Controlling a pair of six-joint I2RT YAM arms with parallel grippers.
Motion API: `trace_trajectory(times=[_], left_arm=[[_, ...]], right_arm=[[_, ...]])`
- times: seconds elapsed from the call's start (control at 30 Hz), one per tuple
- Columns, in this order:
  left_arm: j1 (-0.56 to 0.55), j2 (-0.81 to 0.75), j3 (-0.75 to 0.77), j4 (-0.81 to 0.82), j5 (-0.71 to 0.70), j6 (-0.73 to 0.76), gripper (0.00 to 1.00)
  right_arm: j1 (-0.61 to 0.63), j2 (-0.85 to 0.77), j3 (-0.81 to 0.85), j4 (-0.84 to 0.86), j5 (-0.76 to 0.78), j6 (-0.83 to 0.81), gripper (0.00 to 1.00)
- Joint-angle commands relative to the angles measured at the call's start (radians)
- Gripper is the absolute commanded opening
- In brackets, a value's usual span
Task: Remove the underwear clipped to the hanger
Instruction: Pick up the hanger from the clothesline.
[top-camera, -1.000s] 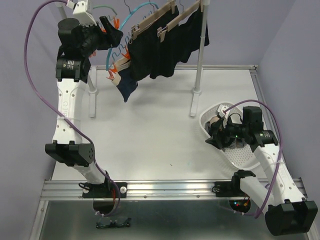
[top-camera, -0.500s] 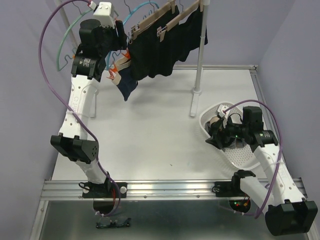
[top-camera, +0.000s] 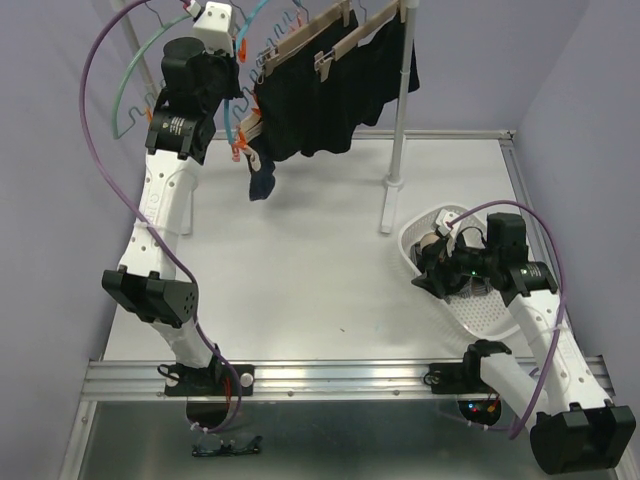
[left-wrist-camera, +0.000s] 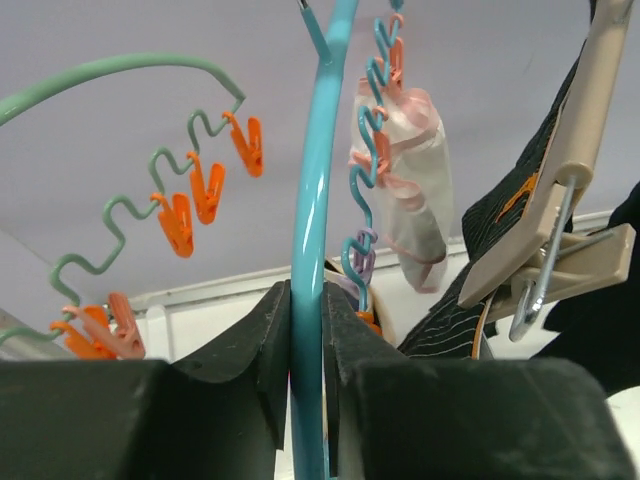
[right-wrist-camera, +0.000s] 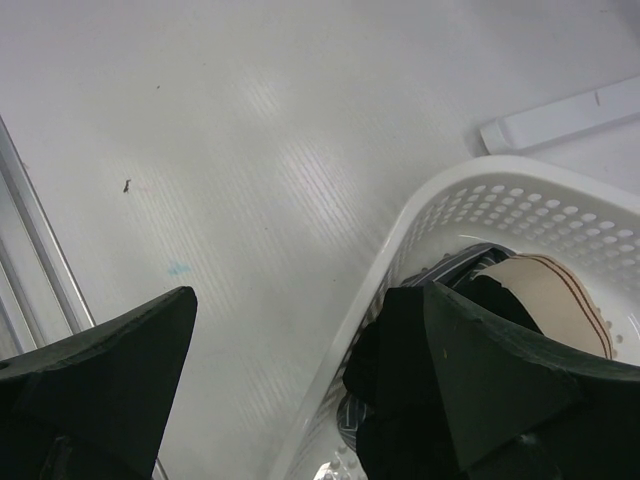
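- Two arms were set at the near edge of a white worktop (top-camera: 300, 270). The left claw (left-wrist-camera: 308, 310) was raised at 11 o'clock in the top view.
- Its fingers (left-wrist-camera: 250, 350) were pressed together on the thin upright rod of a blue hanger (left-wrist-camera: 313, 200), so the claw was clamped on that rod.
- Most of the underwear (top-camera: 320, 100), a row of black pieces, was hung at 12 o'clock above the worktop from wooden hangers (left-wrist-camera: 585, 110) with clips.
- A navy piece (top-camera: 262, 183) was seen hanging lowest, at 7 o'clock from the black row.
- A pale pink-white piece (left-wrist-camera: 405, 170) was held on the wavy wire of the blue hanger, at 1 o'clock from the clamped claw in the left wrist view.
- A green hanger (left-wrist-camera: 120, 68) carrying orange clips (left-wrist-camera: 207, 190) was seen at 10 o'clock in that same view.
- A white rack pole (top-camera: 403, 110) was stood just beside the black row, at its 3 o'clock.
- The right claw (right-wrist-camera: 295, 330) was held with its jaws wide apart and nothing between them, over the rim of a white basket (right-wrist-camera: 480, 185) at 4 o'clock on the worktop.
- Inside the basket, a beige piece (right-wrist-camera: 545, 290) and dark cloth (right-wrist-camera: 385, 345) were seen lying together.
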Motion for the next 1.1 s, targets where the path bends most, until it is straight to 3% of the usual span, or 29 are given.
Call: trace_trajectory(times=[0.0,0.3,0.8,1.07], left_arm=[[0.0,-0.014,0.012,0.092,0.001,0.013,0.0],[0.0,-0.109,-0.035,0.233,0.034,0.023,0.0],[0.0,-0.334,-0.391,0.532,-0.112,0.197,0.0],[0.0,-0.331,-0.399,0.578,-0.109,0.223,0.0]], right_arm=[[-0.007,-0.021,0.0,0.014,0.002,-0.002,1.0],[-0.007,-0.025,0.0,0.014,0.005,-0.002,1.0],[-0.014,-0.028,-0.003,0.014,-0.004,-0.002,1.0],[-0.019,-0.029,-0.003,0.014,-0.002,-0.002,1.0]])
